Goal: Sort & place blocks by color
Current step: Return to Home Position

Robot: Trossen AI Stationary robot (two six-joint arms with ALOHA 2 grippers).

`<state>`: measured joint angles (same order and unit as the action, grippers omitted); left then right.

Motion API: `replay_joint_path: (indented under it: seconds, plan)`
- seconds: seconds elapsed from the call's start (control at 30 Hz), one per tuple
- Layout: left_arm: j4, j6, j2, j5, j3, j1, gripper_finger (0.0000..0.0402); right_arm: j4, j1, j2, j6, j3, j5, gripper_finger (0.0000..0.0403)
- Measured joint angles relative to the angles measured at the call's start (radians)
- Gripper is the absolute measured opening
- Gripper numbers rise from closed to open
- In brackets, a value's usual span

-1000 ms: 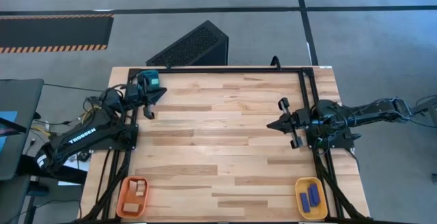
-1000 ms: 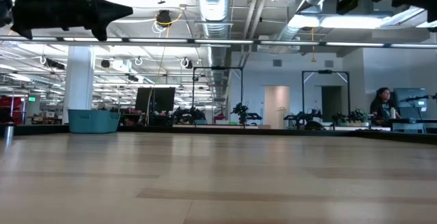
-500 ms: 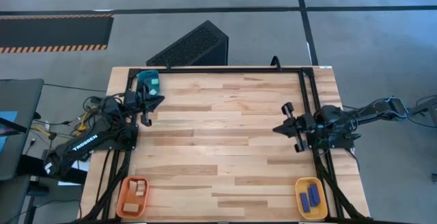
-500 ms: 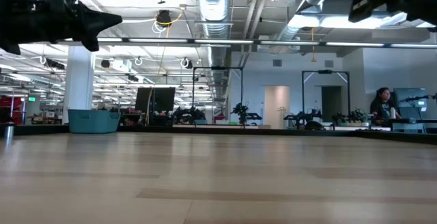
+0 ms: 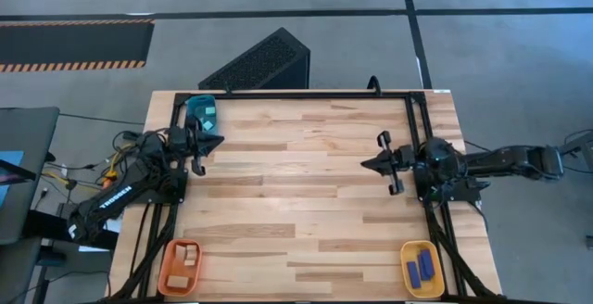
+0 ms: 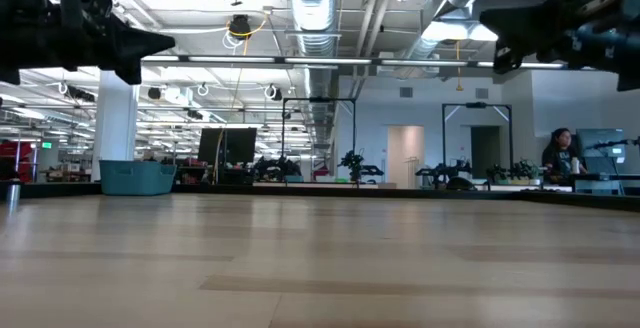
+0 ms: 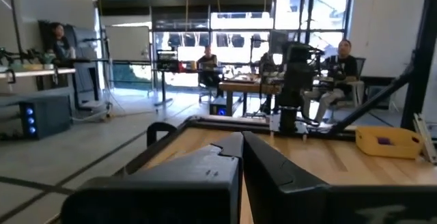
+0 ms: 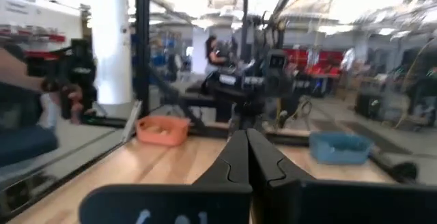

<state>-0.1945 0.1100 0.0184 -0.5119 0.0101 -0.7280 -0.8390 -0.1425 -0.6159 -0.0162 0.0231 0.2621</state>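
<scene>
The blocks lie sorted in three trays. Two light cyan blocks sit in the teal tray (image 5: pixel 195 106) at the far left corner. Pale wood pieces (image 5: pixel 188 255) rest in the orange tray (image 5: pixel 170 272) at the near left corner. Dark blue bars (image 5: pixel 419 267) lie in the yellow tray (image 5: pixel 408 281) at the near right corner. My left gripper (image 5: pixel 220 140) hangs shut in the air just near of the teal tray, pointing right. My right gripper (image 5: pixel 363 164) hovers shut at mid right, pointing left. Both wrist views show closed fingers, left (image 7: pixel 240 138) and right (image 8: pixel 246 136).
A black frame (image 5: pixel 412 123) runs along the table's far and side edges. The bare wooden table top (image 5: pixel 296 183) stretches between the two grippers. People sit at desks in the room beyond the table. A dark slotted box (image 5: pixel 264 61) lies on the floor past the far edge.
Both grippers have sunk lower over the table while staying shut. The left one has drifted a little toward the near edge, away from the teal tray. The right arm has stretched out toward the right while its gripper stayed near the same spot.
</scene>
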Motion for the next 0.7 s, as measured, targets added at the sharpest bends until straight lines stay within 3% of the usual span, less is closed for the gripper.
replay_joint_path:
  seconds: [0.23,0.43,0.6,0.7]
  plan:
    - [-0.016,0.019,-0.017,-0.062,0.010,0.000,0.0000,-0.033,-0.152,0.066,0.162,-0.010,0.247,0.0002]
    - [-0.001,-0.021,-0.017,-0.089,0.022,0.000,0.0000,0.040,-0.153,0.225,0.191,-0.012,0.263,0.0001]
    - [0.005,-0.003,-0.017,-0.101,0.022,-0.003,0.0000,0.219,-0.113,0.343,0.160,-0.012,0.240,0.0001]
    - [0.004,0.031,-0.017,-0.160,0.025,-0.012,0.0000,0.299,-0.093,0.416,0.143,-0.012,0.234,0.0001]
